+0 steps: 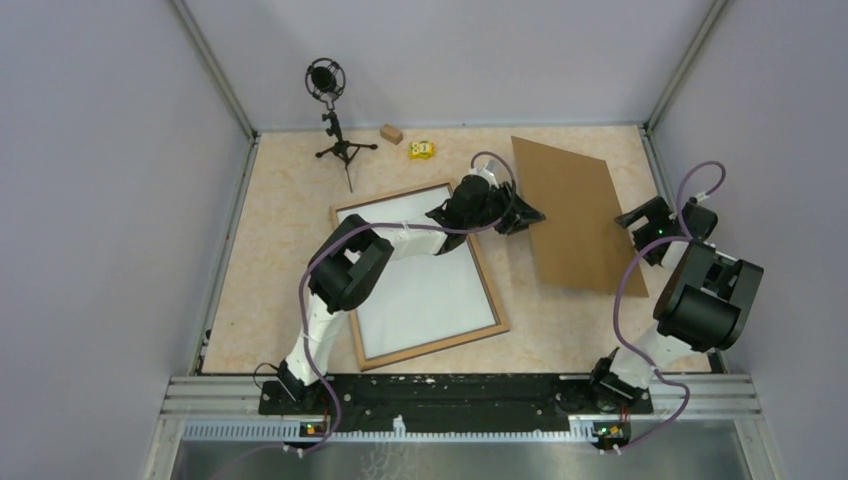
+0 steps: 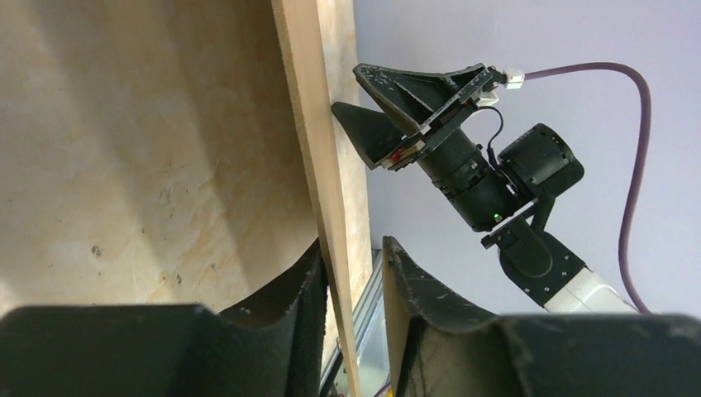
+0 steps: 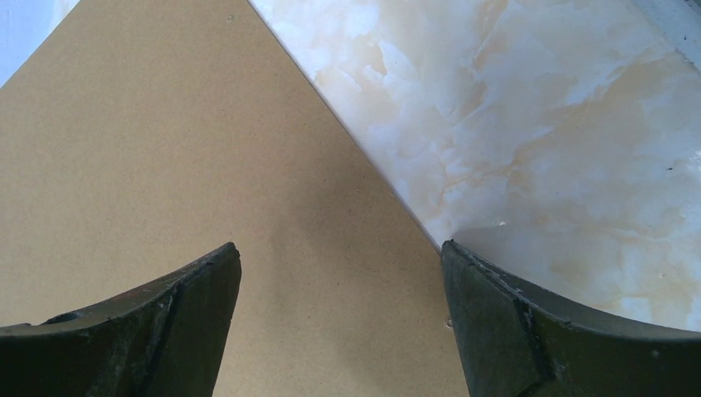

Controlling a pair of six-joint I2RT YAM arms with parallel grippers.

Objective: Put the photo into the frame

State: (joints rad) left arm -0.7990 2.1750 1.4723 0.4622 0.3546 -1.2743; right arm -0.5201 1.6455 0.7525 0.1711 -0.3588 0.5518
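The light-wood frame (image 1: pixel 488 288) lies flat at centre-left of the table, and a white sheet (image 1: pixel 425 285) fills it. No printed scene shows, so I cannot tell whether that sheet is the photo. A plain brown backing board (image 1: pixel 575 215) lies to the right. My left gripper (image 1: pixel 525 215) straddles its left edge. In the left wrist view the board's edge (image 2: pixel 318 149) runs between the fingers of the left gripper (image 2: pixel 353 244): one finger touches it and a gap remains at the other. My right gripper (image 1: pixel 628 216) is open over the board's right side (image 3: pixel 207 165).
A microphone on a small tripod (image 1: pixel 330 110), a wooden block (image 1: pixel 391 133) and a small yellow toy (image 1: pixel 422 150) stand along the back edge. Purple walls close in the marbled table (image 3: pixel 537 124) on three sides. The right gripper (image 2: pixel 347 89) also shows open in the left wrist view.
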